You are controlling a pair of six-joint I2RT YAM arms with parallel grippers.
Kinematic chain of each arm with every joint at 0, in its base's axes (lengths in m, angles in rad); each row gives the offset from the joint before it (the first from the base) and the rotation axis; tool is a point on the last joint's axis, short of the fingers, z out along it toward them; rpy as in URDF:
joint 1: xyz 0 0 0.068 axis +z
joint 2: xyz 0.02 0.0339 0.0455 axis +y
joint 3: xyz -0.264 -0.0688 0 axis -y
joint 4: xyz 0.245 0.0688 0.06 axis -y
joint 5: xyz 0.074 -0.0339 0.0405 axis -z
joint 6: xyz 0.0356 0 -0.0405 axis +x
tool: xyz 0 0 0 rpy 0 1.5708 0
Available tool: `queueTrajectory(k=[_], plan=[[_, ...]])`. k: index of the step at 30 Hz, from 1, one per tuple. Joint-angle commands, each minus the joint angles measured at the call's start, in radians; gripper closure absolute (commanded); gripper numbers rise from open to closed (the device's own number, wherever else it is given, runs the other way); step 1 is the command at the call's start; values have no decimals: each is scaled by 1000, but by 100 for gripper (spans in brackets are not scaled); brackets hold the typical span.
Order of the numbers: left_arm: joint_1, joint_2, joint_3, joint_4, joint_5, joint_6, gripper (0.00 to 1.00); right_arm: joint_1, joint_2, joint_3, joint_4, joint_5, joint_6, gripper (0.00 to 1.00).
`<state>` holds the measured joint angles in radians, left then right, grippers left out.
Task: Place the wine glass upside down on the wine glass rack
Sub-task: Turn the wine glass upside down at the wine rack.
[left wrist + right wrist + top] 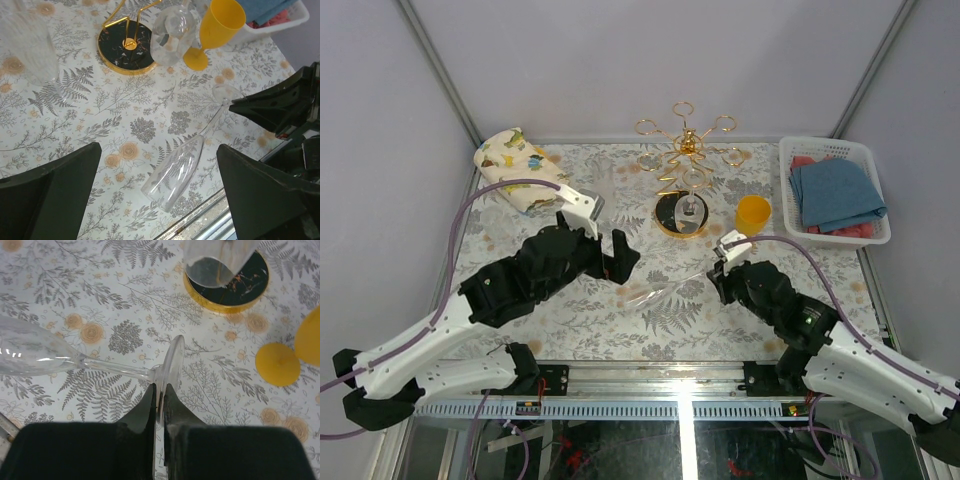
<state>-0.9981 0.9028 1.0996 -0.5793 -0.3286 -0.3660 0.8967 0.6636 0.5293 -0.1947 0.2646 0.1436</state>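
- wine glass (175, 170) is held on its side above the tabletop (570, 325), about mid-width and toward the near edge. Bowl points to the left edge, foot to the right edge. Not on the rack yet.
- right hand (159, 390): pinched shut on the rim of the glass's foot, edge-on. Grip looks thin.
- left hand (157, 155): spread wide above the bowl, holding nothing.
- wine glass rack (687, 145) stands by the far edge, mid-width. One other glass (692, 197) already hangs upside down on it; free arms are left.
- Progress: early, grasp and lift only. To do: turn foot-up, slide stem into a free arm, release.
- yellow goblet (753, 213) sits just beside the rack base; likely tight on approach.
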Motion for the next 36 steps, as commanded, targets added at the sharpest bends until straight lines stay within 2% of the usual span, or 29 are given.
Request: queueTrajectory(k=[1, 5, 11, 17, 22, 29, 36], plan=[[-4, 13, 16, 38, 78, 57, 0, 26, 25, 93, 53, -88, -92, 100], [-4, 26, 3, 49, 106, 64, 0, 107, 49, 95, 88, -36, -132, 100], [-3, 37, -21, 82, 167, 84, 0, 259, 80, 94, 147, 118, -286, 100], [-4, 46, -68, 139, 253, 95, 0, 279, 39, 53, 257, 70, -498, 100], [-5, 68, -129, 248, 339, 91, 1, 279, 8, 25, 351, 37, -638, 100], [-4, 125, -163, 348, 454, 110, 15, 279, -5, 34, 383, -7, -659, 100], [-4, 125, -210, 413, 487, 124, 21, 279, -54, 55, 365, -94, -584, 100]])
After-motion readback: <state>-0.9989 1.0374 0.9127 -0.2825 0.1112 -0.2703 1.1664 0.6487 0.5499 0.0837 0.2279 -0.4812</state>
